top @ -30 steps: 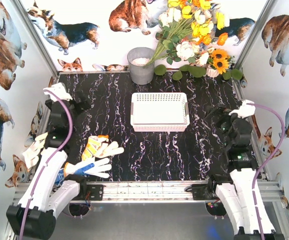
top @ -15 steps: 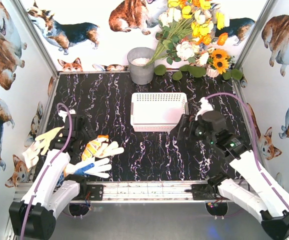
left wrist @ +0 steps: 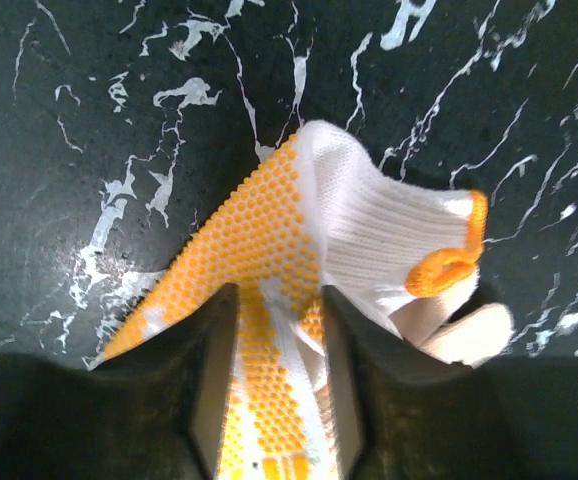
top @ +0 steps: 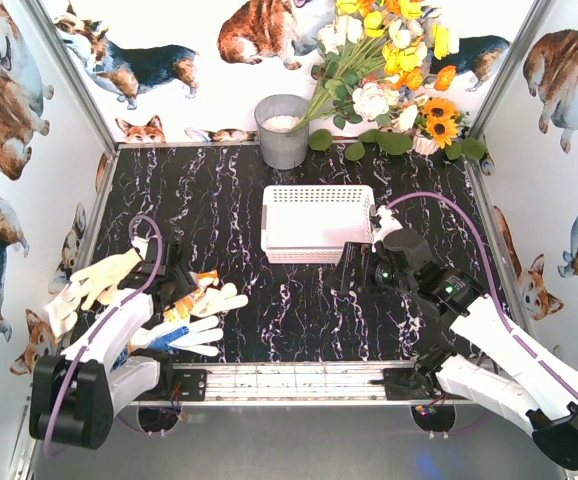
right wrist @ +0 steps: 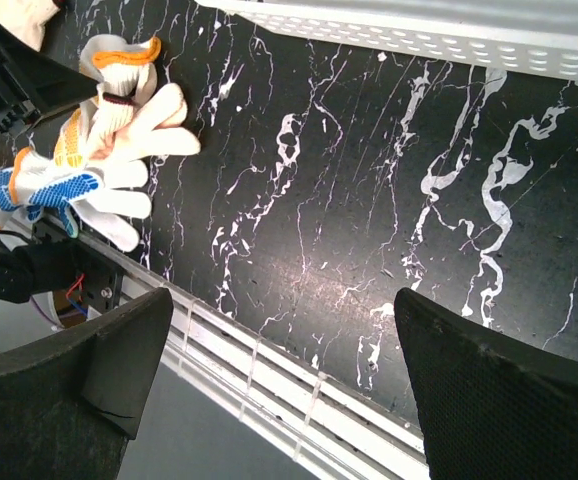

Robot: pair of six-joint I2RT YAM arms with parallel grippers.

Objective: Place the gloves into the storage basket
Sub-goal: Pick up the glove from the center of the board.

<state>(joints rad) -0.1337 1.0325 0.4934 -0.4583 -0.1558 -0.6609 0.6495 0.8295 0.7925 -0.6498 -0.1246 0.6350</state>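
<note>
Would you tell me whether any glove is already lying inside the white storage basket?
No, the storage basket shows only its bare white floor from above.

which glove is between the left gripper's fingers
The orange-dotted glove: the left gripper has a finger on each side of it. The blue-dotted glove lies beside it, nearer the rail, untouched.

Table [top: 219,200]: black marble-look top, white veining.
Grey round metal bucket [top: 282,131]: upright at the table's far edge, something whitish inside, can't tell what.
Flower bouquet [top: 389,70]: just right of the bucket, yellow, white and orange blooms, stems leaning towards its rim.
Sunflower [top: 439,108]: further right of the bucket, low.
Corgi-print wall [top: 169,40]: behind the bucket.
Aluminium rail [top: 299,380]: well in front of the bucket, along the near edge.
</note>
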